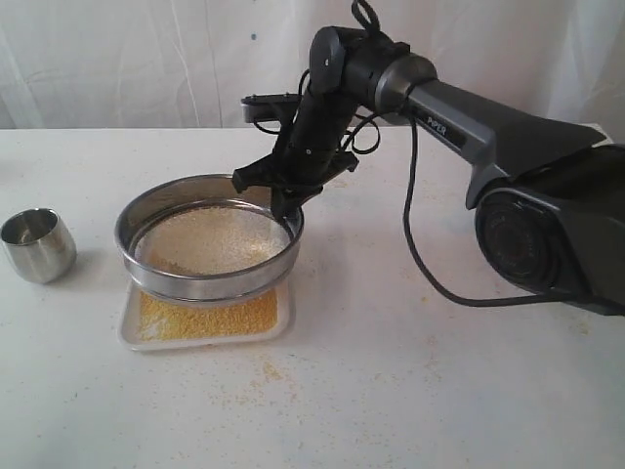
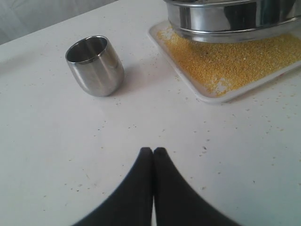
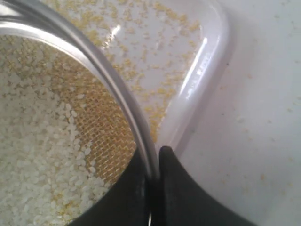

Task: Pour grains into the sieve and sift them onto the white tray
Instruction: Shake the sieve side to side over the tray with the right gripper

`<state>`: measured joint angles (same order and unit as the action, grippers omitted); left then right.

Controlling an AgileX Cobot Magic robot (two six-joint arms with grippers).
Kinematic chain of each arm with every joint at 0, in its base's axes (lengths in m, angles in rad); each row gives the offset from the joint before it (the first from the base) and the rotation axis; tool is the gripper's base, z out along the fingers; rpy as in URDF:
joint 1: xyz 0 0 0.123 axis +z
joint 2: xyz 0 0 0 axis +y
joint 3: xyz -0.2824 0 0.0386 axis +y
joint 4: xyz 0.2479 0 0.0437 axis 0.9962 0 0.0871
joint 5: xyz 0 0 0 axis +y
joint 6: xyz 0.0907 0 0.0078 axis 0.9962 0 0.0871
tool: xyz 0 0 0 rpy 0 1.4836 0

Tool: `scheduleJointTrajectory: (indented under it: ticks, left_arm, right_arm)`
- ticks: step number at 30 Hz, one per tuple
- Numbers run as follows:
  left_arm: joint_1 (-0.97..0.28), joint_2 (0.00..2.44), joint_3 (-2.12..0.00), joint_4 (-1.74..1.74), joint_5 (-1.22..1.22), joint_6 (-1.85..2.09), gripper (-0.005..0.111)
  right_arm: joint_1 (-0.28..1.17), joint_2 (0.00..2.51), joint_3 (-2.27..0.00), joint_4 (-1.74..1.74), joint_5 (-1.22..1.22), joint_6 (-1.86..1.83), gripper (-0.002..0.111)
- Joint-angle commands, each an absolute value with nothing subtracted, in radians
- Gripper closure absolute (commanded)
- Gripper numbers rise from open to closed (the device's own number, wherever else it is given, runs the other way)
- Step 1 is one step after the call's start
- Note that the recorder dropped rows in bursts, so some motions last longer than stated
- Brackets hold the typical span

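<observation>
L gripper (image 2: 153, 155) pinched shut, empty, over bench (image 2: 56, 155) nr steel cup (image 1: 37, 244) by left edge. Round sieve (image 1: 210, 239), mouth up, roughly level, sits over white tray (image 1: 132, 337) left of centre; pale grains (image 1: 210, 242) inside, yellow meal (image 1: 205, 315) on tray. R gripper (image 1: 286, 200) clamps sieve's far-right rim. Arm (image 1: 508, 137) reads "PIPER".

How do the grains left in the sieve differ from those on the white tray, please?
Sieve grains are pale off-white; tray grains are golden yellow. Sieve grains look coarser, tray grains finer. The former lie on the mesh of the sieve, the latter on the white tray beneath. Both are loose granules.
</observation>
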<state>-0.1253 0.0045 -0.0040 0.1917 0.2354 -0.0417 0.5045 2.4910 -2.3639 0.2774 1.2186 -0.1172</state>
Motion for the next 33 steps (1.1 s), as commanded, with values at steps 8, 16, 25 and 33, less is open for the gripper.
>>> scheduleJointTrajectory:
  ticks: [8, 16, 25, 33]
  left_arm:
    - [-0.130, 0.000, 0.000, 0.192, 0.237, -0.041, 0.107]
    - [-0.130, 0.000, 0.000, 0.192, 0.237, -0.041, 0.107]
    - [-0.130, 0.000, 0.000, 0.192, 0.237, -0.041, 0.107]
    - [-0.130, 0.000, 0.000, 0.192, 0.237, -0.041, 0.107]
  right_arm:
    - [0.526, 2.400, -2.372, 0.251, 1.221, -0.134, 0.108]
    - [0.526, 2.362, -2.372, 0.187, 1.221, -0.129, 0.108]
    - [0.528, 2.299, -2.271, 0.171, 1.220, -0.129, 0.108]
    - [0.531, 2.213, -2.134, 0.177, 1.111, -0.129, 0.108]
